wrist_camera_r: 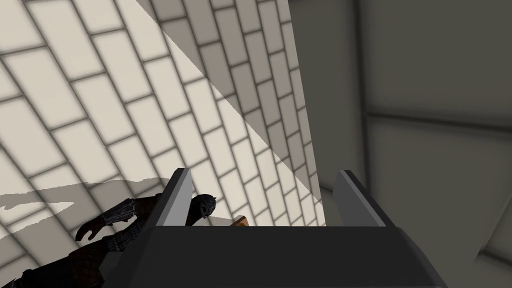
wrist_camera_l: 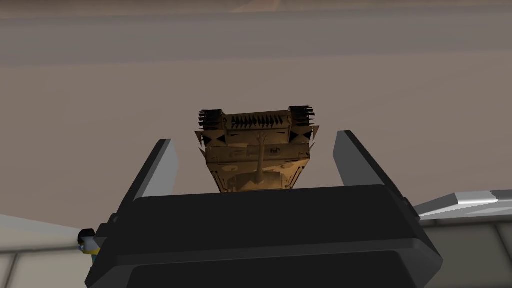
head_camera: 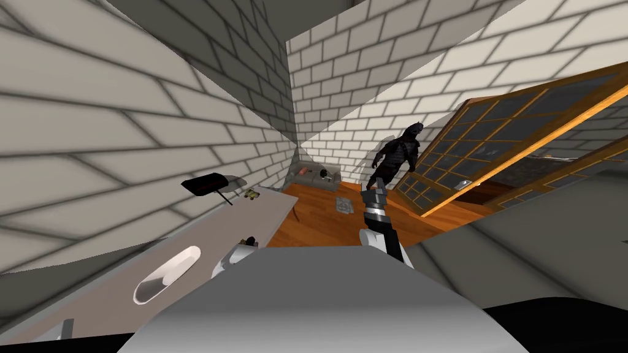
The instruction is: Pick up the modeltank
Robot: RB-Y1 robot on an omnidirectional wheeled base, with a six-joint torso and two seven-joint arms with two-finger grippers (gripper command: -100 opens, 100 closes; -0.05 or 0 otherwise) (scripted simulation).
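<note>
The small tan model tank with dark tracks (wrist_camera_l: pixel 256 150) is lying on the grey-brown surface (wrist_camera_l: pixel 100 100), set between the spread fingers of the left pincer (wrist_camera_l: pixel 255 139) and touched by neither, while the right pincer (wrist_camera_r: pixel 264 172) is held open above the orange-brown wooden floor (head_camera: pixel 319 214).

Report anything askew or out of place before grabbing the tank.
Nothing stands out at the model tank: it sits level on the table, turret up, centred between the left tool's open fingers. The only stray thing is a flat grey item lying on the wooden floor.
</note>
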